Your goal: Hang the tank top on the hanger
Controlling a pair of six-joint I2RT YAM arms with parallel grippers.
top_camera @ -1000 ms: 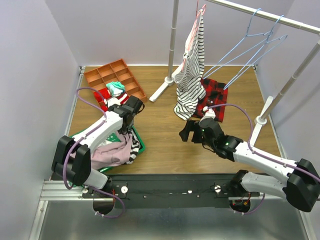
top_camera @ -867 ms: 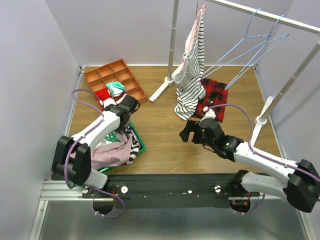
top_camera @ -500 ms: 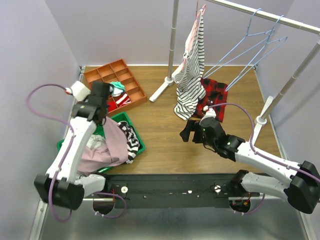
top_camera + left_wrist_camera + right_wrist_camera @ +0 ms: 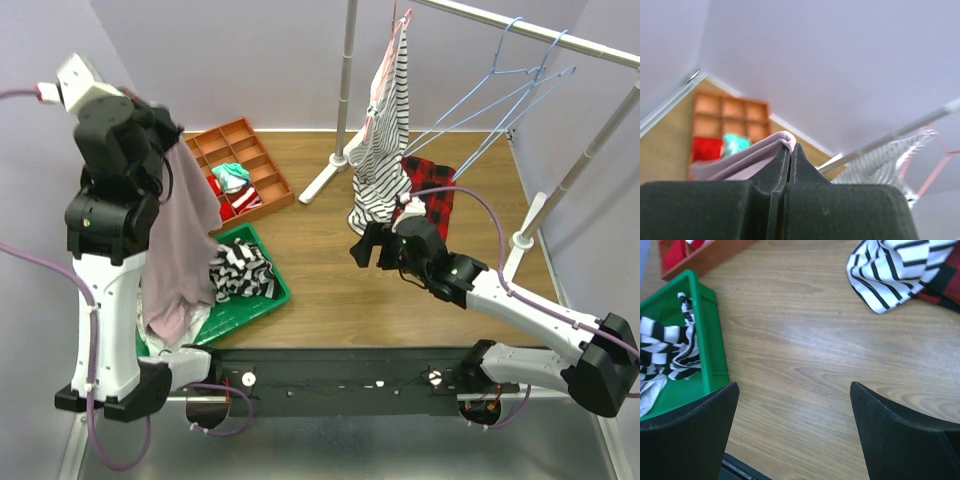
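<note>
My left gripper (image 4: 168, 128) is raised high at the left and is shut on the dusty-pink tank top (image 4: 180, 245), which hangs down from it over the green tray (image 4: 262, 308). In the left wrist view a fold of the tank top (image 4: 762, 147) is pinched between the shut fingertips (image 4: 790, 152). Light-blue wire hangers (image 4: 510, 95) hang on the rail at the back right. My right gripper (image 4: 368, 248) is open and empty above the table's middle; it also shows in the right wrist view (image 4: 795, 405), above bare wood.
The green tray holds a black-and-white striped garment (image 4: 240, 272). An orange divided box (image 4: 235, 160) stands at the back left. A striped shirt (image 4: 385, 130) hangs on a pinkish-red hanger, with a red-and-black plaid garment (image 4: 430, 195) below it. Rack poles (image 4: 345, 90) stand behind.
My left arm has risen from the green tray to high at the left, lifting the tank top out so it hangs free. My right gripper has shifted slightly left.
</note>
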